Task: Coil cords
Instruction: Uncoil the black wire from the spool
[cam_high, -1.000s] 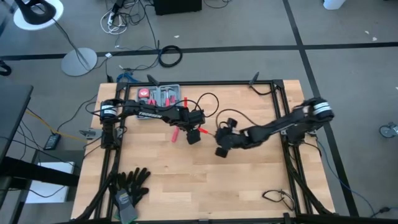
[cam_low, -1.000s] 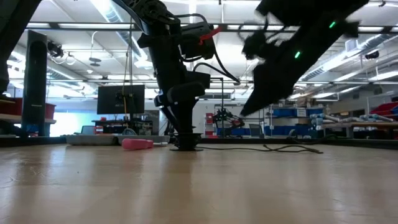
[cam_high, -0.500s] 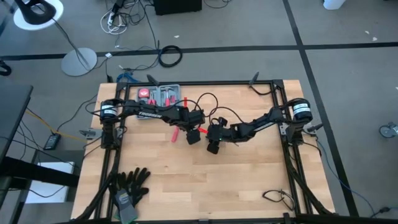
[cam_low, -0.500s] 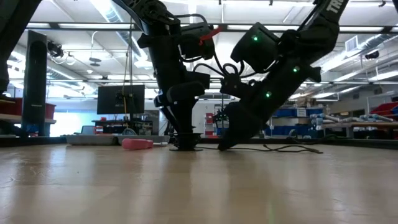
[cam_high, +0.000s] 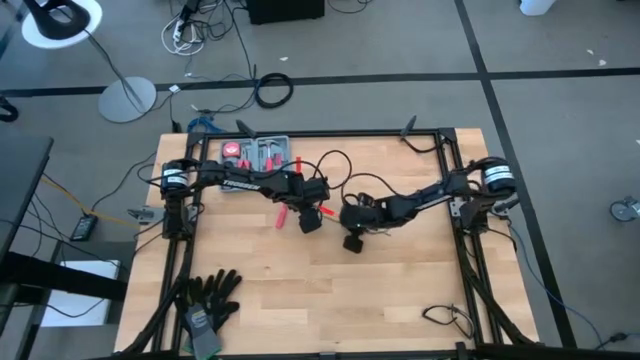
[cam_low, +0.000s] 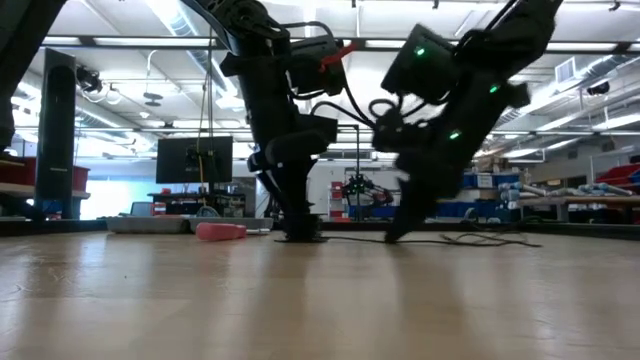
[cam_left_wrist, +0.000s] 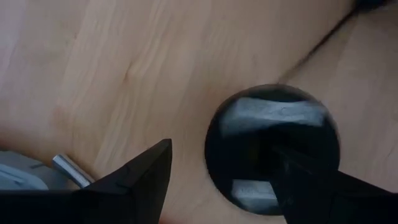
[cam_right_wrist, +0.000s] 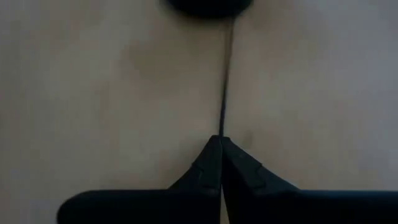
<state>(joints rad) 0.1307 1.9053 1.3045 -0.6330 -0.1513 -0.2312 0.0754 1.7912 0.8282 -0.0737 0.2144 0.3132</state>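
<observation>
You are early in the coiling: a thin cord lies near the middle of the table (cam_high: 400, 290), with no tidy coil formed anywhere that I can make out. Your right gripper (cam_right_wrist: 221, 155) is down at the table's centre with its fingers pressed together on the thin black wire, which runs straight from the tips to the round black puck (cam_right_wrist: 208, 5) just ahead. Your left gripper (cam_left_wrist: 217, 180) sits just beside it, fingers partly open around that puck (cam_left_wrist: 273, 146) (whether they actually touch it, I cannot tell). So 1 end looks secured and 1 strand pinched; gathering and winding the cord is, by my judgement, left to do. The table is pale wood with a dark frame, carrying a grey tray of red-handled tools (cam_high: 257, 152) and black gloves (cam_high: 208, 295); beyond it lies a workshop with ceiling lights, shelving and a monitor (cam_low: 193, 160).
</observation>
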